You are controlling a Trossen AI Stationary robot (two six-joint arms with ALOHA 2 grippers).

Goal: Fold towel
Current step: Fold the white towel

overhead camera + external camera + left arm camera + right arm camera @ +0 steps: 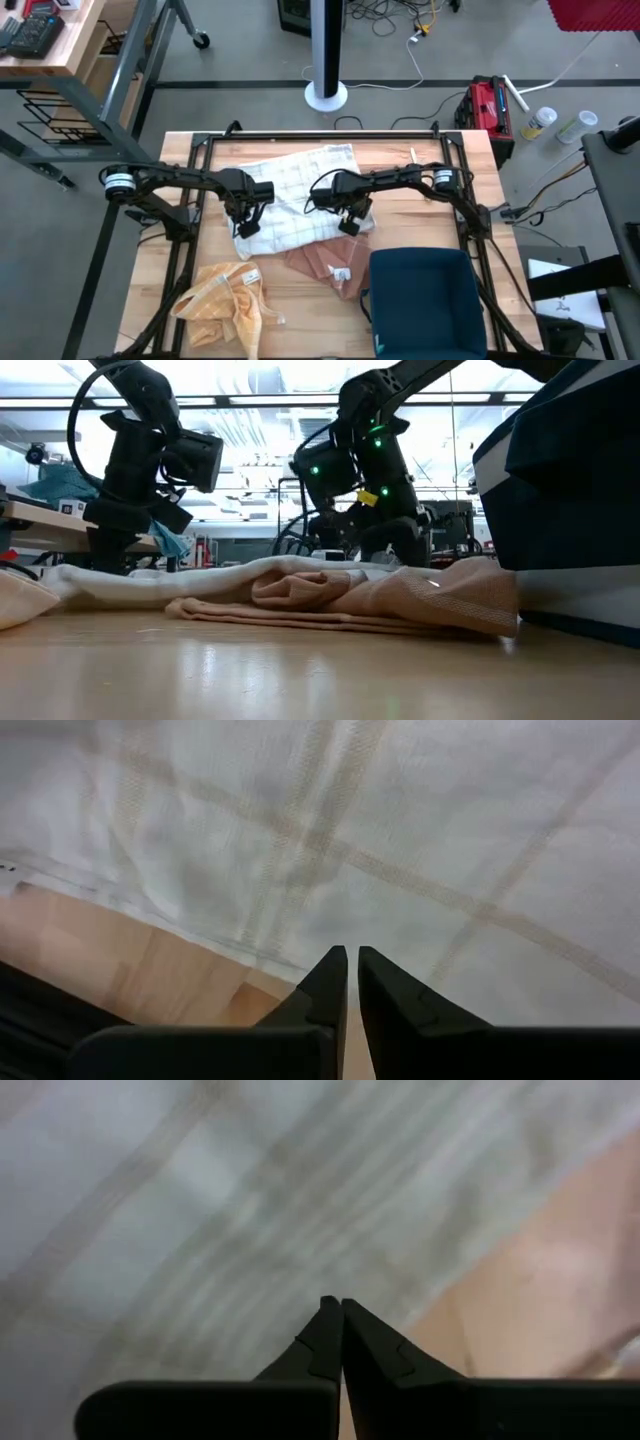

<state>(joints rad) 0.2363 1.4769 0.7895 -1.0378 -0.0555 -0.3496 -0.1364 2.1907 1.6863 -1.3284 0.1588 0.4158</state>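
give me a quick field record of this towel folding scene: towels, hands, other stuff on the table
white checked towel: spread at table centre
left hand: shut, at its near-left edge
right hand: shut, at its near-right edge
pink towel: partly under the white one
yellow towel: crumpled, near-left of table
blue bin: near-right
grip on cloth: cannot tell

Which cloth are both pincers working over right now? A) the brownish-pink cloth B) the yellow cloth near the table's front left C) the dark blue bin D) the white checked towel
D: in the high view the left pincer and right pincer both sit over the white checked towel.
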